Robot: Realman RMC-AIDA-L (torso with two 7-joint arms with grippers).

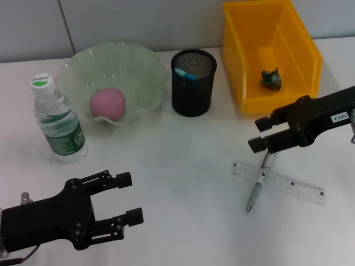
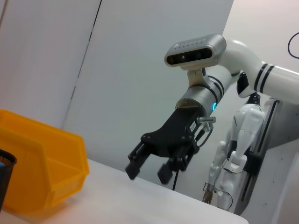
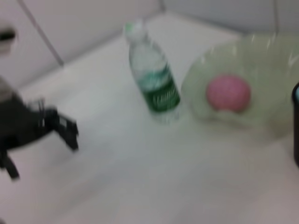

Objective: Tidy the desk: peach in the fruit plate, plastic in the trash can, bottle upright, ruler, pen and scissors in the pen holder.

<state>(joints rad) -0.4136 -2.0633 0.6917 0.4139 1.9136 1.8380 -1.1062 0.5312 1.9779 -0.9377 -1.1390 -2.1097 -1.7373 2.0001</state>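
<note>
A transparent ruler (image 1: 277, 182) lies on the white table at the right, with a grey pen (image 1: 257, 191) lying across it. My right gripper (image 1: 258, 134) is open, just above the pen's far end; it also shows in the left wrist view (image 2: 148, 174). The pink peach (image 1: 108, 103) lies in the green fruit plate (image 1: 141, 72). The bottle (image 1: 58, 124) stands upright at the left. The black mesh pen holder (image 1: 193, 82) holds a blue item (image 1: 186, 73). The crumpled plastic (image 1: 271, 79) lies in the yellow bin (image 1: 272, 50). My left gripper (image 1: 132, 197) is open and empty at the front left.
The yellow bin stands at the back right against the wall, close behind my right arm. The right wrist view shows the bottle (image 3: 154, 79), the peach (image 3: 228, 92) and my left gripper (image 3: 42, 156) farther off. Bare table lies between the two grippers.
</note>
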